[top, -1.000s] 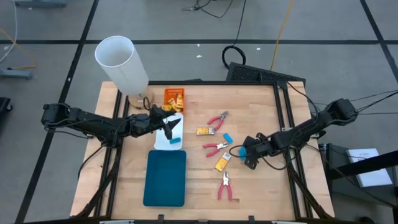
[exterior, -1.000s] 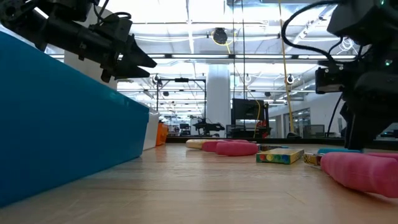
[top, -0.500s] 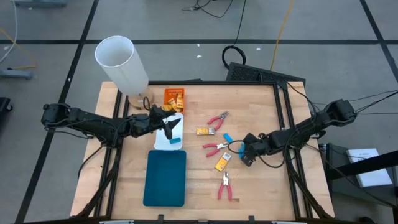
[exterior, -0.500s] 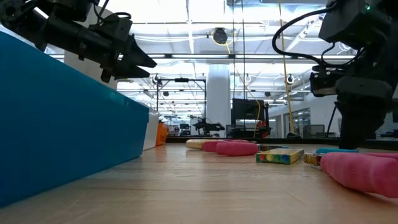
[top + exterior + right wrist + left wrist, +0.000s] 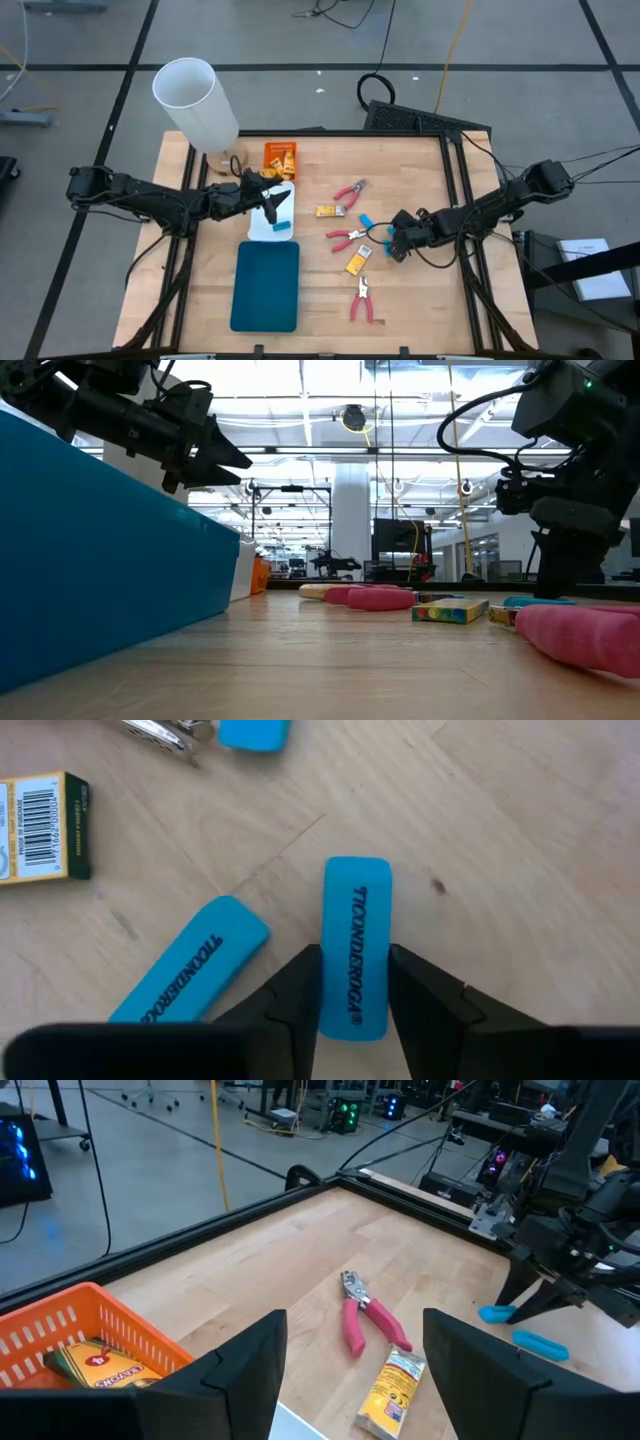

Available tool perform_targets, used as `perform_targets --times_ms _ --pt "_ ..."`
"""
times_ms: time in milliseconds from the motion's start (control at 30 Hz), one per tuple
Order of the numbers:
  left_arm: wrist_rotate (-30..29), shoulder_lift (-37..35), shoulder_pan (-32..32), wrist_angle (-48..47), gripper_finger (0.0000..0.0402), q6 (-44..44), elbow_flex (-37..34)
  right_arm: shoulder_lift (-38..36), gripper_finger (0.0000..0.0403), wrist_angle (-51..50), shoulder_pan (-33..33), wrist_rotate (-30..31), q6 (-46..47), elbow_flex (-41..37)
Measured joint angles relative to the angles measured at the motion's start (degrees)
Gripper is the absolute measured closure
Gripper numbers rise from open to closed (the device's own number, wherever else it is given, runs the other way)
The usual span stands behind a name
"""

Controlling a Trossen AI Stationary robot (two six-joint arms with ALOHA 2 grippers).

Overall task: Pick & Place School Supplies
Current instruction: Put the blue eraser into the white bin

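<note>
A light-blue eraser (image 5: 356,948) is lying flat on the wooden table (image 5: 420,300), right of centre, and the right gripper (image 5: 352,988) is bearing down over it with its two dark fingers (image 5: 300,992) sitting against the eraser's long sides, clamping on it. A second blue eraser (image 5: 190,972) is lying just beside it at an angle, apart from the fingers, and a third blue piece (image 5: 254,732) is resting farther off next to the metal tip of some pliers. In the high view the right gripper (image 5: 395,240) is sitting low among red-handled pliers (image 5: 350,190) and a crayon packet (image 5: 358,262). Further left, the left gripper (image 5: 278,205) is hanging above the white tray (image 5: 262,228) with its fingers (image 5: 245,1370) standing apart and nothing between them. An orange basket (image 5: 70,1330) is holding a crayon box (image 5: 100,1368) near the tall white cylinder (image 5: 195,100), and a teal tray (image 5: 266,285) is lying toward the table's front.
</note>
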Motion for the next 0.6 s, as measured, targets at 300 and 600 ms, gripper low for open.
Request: perform_targets --times_ms 300,600 --pt "0.0 0.0 0.0 0.0 0.0162 -1.0 0.0 -0.6 0.0331 1.2 0.0 -0.4 -4.5 0.0" --pt "0.8 0.0 0.0 0.8 0.0162 -5.3 0.0 -7.7 0.0333 4.9 -0.2 3.9 -12.3 -0.4"
